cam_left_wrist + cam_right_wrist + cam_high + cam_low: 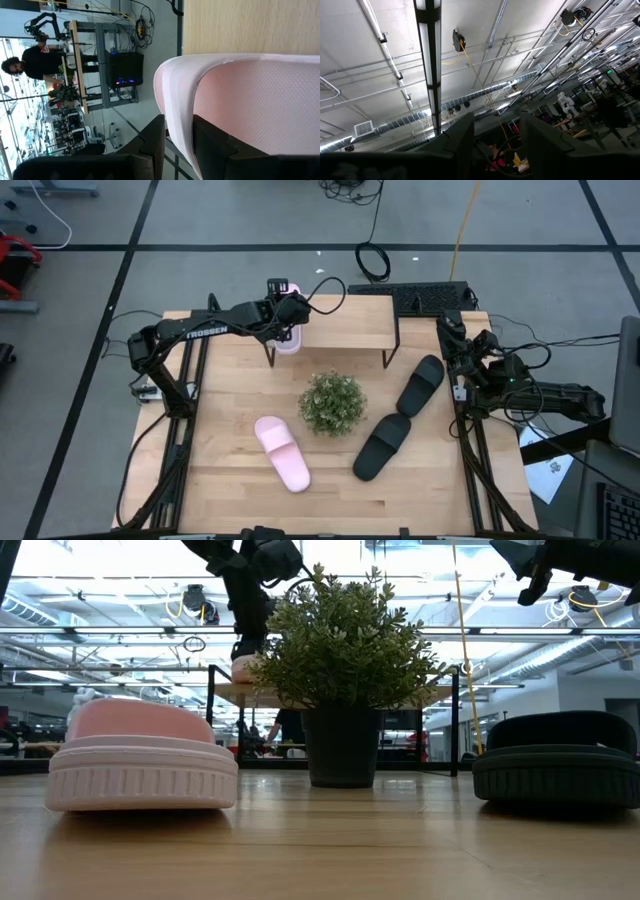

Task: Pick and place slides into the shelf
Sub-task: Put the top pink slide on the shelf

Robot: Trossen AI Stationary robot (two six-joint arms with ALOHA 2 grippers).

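My left gripper (pixel 283 308) is shut on a pale pink slide (pixel 288 332) at the left end of the shelf (pixel 345 320), a low rack with a wood plank top on thin black legs. In the low view this slide (pixel 243 668) sits just above the plank's level. The second pink slide (pixel 282 452) lies flat on the table's near left. Two black slides (pixel 420 384) (pixel 382 446) lie flat toward the right. My right gripper (pixel 458 332) waits open at the table's right edge, pointing up at the ceiling (pixel 497 125). My left gripper pinches the pink slide's ribbed side edge (pixel 175 107) between its two fingers (pixel 156 137), the other finger lying on the textured pink face. The slide is lifted off the table over the plank's left end (pixel 240 25). I cannot tell whether it touches the plank.
A potted green plant (pixel 332 402) stands mid-table, in front of the shelf and between the slides. A black keyboard (pixel 430 297) lies behind the shelf's right end. Cables trail over the floor beyond the far edge. A person stands far off in the room (pixel 30 62).
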